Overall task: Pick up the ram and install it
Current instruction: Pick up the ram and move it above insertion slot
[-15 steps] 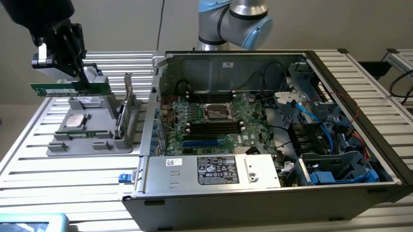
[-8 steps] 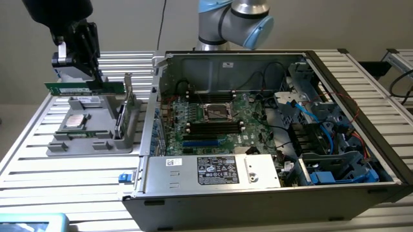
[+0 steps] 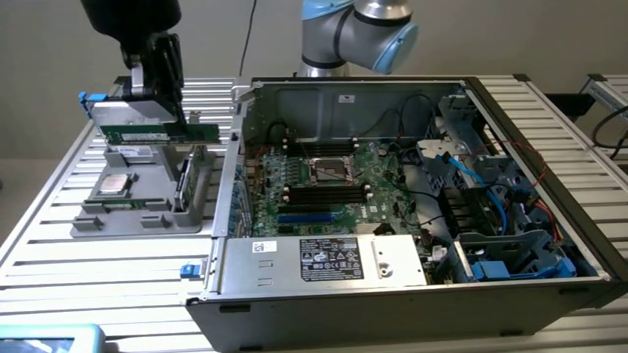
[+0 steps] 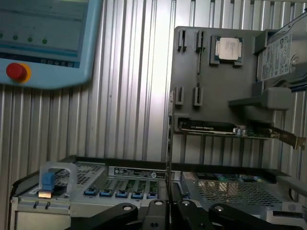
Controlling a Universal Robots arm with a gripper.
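I had the gripper clamped on the ram, which hung clear above the grey parts tray, beside the open computer case. Pickup looked done to me; seating it in the motherboard slots was not yet done

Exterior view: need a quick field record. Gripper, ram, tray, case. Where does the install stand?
gripper: shut on the ram
ram: green stick, held level over the parts tray, outside the case
parts tray: grey, on the slatted table, at the exterior view's left of the case; CPU lying in it
PC case: side open, motherboard exposed
install: not yet done; ram not in a motherboard slot
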